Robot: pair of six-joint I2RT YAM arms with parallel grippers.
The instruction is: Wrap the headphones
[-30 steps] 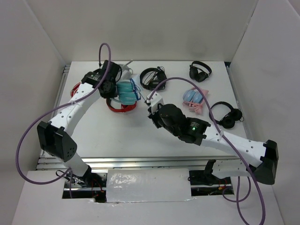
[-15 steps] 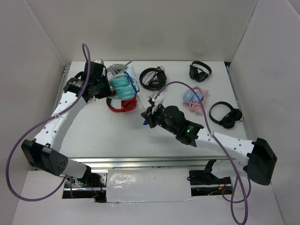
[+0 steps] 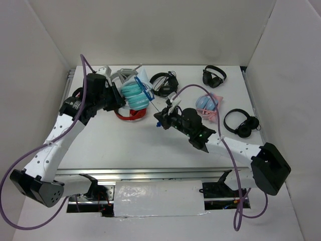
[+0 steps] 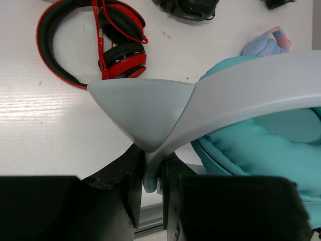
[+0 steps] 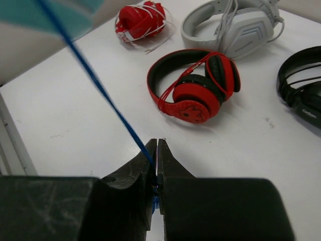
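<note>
The teal headphones [image 3: 135, 95] hang off the table at the back left, above the red-and-black pair. My left gripper [image 4: 150, 185] is shut on the white band part [image 4: 145, 113], with the teal padded cup [image 4: 261, 145] to its right. The thin blue cable [image 5: 95, 83] runs taut from the headphones down to my right gripper [image 5: 157, 150]. Its jaws are pinched together on the cable, with only a hairline gap. In the top view, the right gripper [image 3: 159, 120] sits to the near right of the headphones, and the left gripper [image 3: 116, 98] is at their left side.
Red-and-black headphones [image 3: 131, 113] lie under the held pair. White headphones [image 3: 123, 75] are behind, and a small red bundle [image 5: 143, 20] lies near them. Black pairs [image 3: 163, 83], [image 3: 214, 75], [image 3: 242, 123] and a pale blue-and-pink pair [image 3: 208, 105] lie to the right.
My left arm has swung outward and turned the headphones. My right gripper dropped toward the near side, then came back a little, with the cable in its jaws.
</note>
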